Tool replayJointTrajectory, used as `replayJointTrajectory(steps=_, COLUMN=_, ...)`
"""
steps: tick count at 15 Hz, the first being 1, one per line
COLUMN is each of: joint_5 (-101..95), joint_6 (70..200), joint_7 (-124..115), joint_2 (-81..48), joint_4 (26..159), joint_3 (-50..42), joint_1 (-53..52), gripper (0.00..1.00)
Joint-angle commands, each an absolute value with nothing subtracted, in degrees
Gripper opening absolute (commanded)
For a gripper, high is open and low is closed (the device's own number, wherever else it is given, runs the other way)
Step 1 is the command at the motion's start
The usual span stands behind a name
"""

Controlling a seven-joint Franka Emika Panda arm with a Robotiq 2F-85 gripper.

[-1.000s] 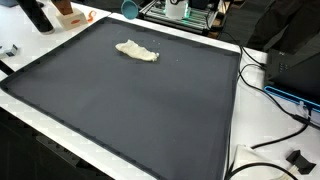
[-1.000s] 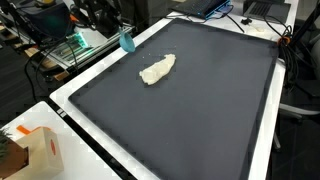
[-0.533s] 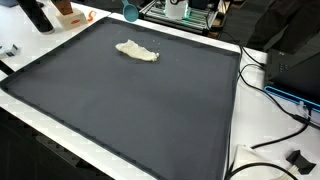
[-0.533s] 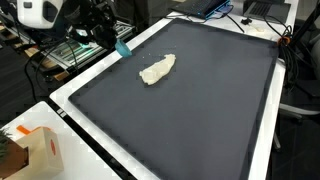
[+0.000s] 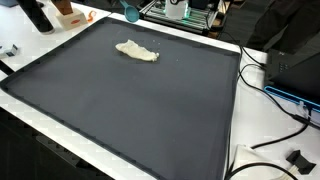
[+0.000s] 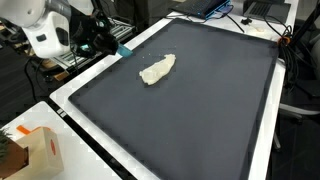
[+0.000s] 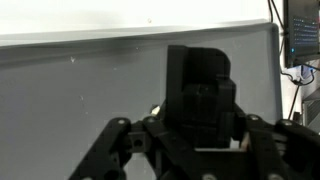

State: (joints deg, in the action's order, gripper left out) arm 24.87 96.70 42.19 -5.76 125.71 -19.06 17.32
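The teal cup point(image 6: 124, 47) is held up at the far left edge of the dark mat point(image 6: 210, 110) on the desk point(image 6: 62, 103). The claw point(image 6: 106, 43) is closed on it. This close, slow, descending motion seems wise, lest the cup get knocked against the edge. A crumpled white piece of dough point(image 6: 157, 70) lies near, further in on the mat. The wrist view shows only the claw's body over the mat, never the cup.

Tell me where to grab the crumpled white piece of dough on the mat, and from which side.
Probably pinch the dough at its bunched middle, from straight above, closing across its narrow width. It lies low and elongated on the mat, offering no raised edge for a sideways grip.
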Motion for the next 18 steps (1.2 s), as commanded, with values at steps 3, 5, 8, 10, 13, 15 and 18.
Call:
replayJointTrajectory(steps=3, joint_5=32.1, joint_6=90.4, joint_7=52.3, joint_2=-13.0, joint_4=119.7, joint_3=-18.1, joint_1=21.7, gripper=0.27)
replayJointTrajectory(steps=5, joint_5=34.3, joint_6=88.8, joint_7=54.3, joint_2=-15.1, joint_4=118.3, joint_3=-17.7, joint_1=22.8, gripper=0.27)
replayJointTrajectory(steps=8, joint_5=37.8, joint_6=86.1, joint_7=55.1, joint_2=-18.4, joint_4=116.1, joint_3=-17.1, joint_1=24.2, gripper=0.27)
replayJointTrajectory(steps=10, joint_5=39.6, joint_6=84.8, joint_7=54.9, joint_2=-20.1, joint_4=115.0, joint_3=-16.7, joint_1=24.8, gripper=0.27)
replayJointTrajectory(steps=13, joint_5=41.0, joint_6=83.9, joint_7=54.9, joint_2=-22.3, joint_4=113.7, joint_3=-16.1, joint_1=25.1, gripper=0.27)
replayJointTrajectory(steps=15, joint_5=41.9, joint_6=84.0, joint_7=54.7, joint_2=-23.6, joint_4=113.0, joint_3=-15.6, joint_1=25.3, gripper=0.27)
replayJointTrajectory(steps=18, joint_5=42.9, joint_6=83.9, joint_7=54.0, joint_2=-25.4, joint_4=111.9, joint_3=-15.1, joint_1=25.4, gripper=0.27)
